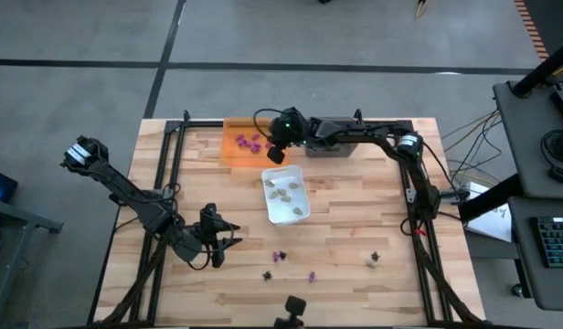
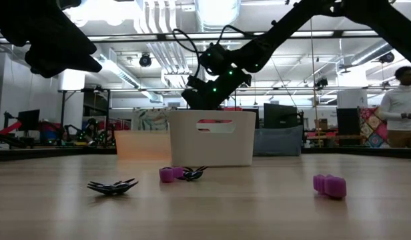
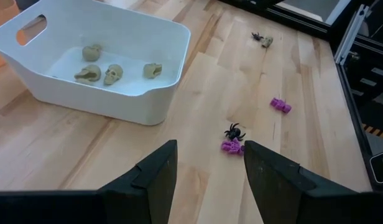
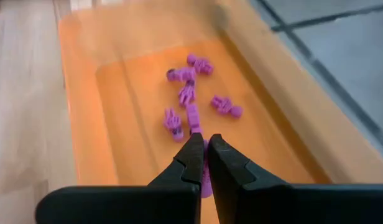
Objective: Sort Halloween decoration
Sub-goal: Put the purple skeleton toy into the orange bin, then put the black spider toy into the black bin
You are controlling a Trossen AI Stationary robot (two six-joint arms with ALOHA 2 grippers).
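The wooden table (image 1: 355, 219) carries orange tray (image 1: 236, 151), white tray (image 1: 274, 212), grey tray (image 1: 341, 149), scattered toy pieces (image 1: 280, 257).

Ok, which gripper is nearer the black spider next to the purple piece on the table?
Left. The left gripper hangs open just short of the black spider and purple piece. The right gripper is shut over the orange tray, across the table.

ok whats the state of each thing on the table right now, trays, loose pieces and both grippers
orange tray: holds several purple pieces
white tray: upright, holds pale beige skulls
grey tray: contents hidden
loose purple pieces: still on the table, unsorted
black spider: on the table, touching a purple piece
right gripper: shut, empty, over the orange tray
left gripper: open, empty, short of the loose pieces
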